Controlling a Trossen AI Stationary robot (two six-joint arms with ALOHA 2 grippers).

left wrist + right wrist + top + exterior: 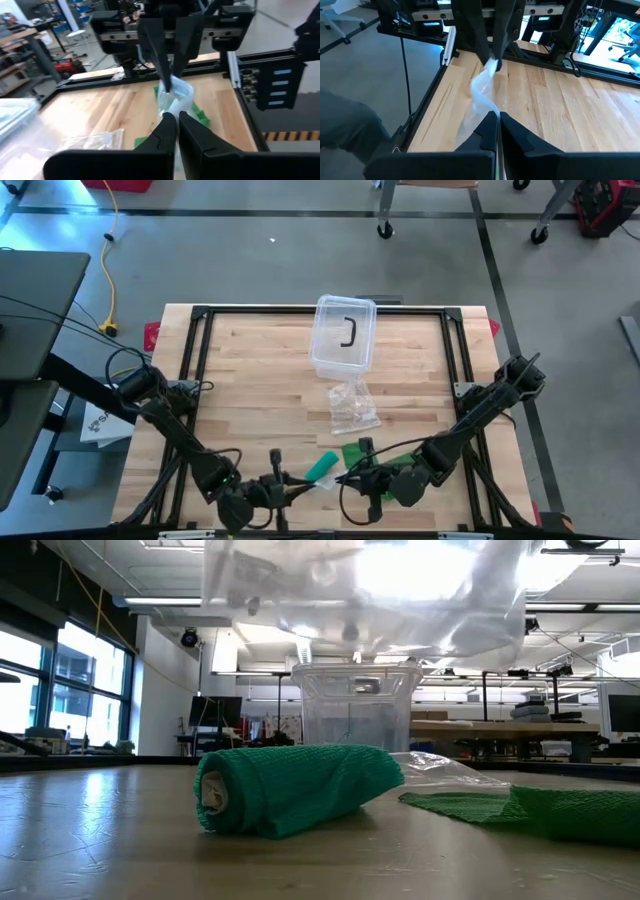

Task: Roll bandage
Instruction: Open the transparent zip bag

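— Where were the claws?

— Both were at the near edge of the counter (pixel 250 370), tips facing each other. The left claw (pixel 176 117) was pinched tight on one end of a clear plastic film (pixel 479 95), and the right claw (pixel 498 116) was clamped just as tight on the other end, so the film hung between them.

— And the bandage roll?

— The green bandage roll (pixel 295 788) lay on its side on the counter, between the two claws and under the raised film. Neither claw touched it.

— Anything beyond it?

— Just beside the roll, toward the right arm, a loose green bandage strip (pixel 530 808) lay flat. Farther back sat a crumpled plastic bag (pixel 353 405), and past that a clear plastic box (pixel 344 332) near the counter's far edge.
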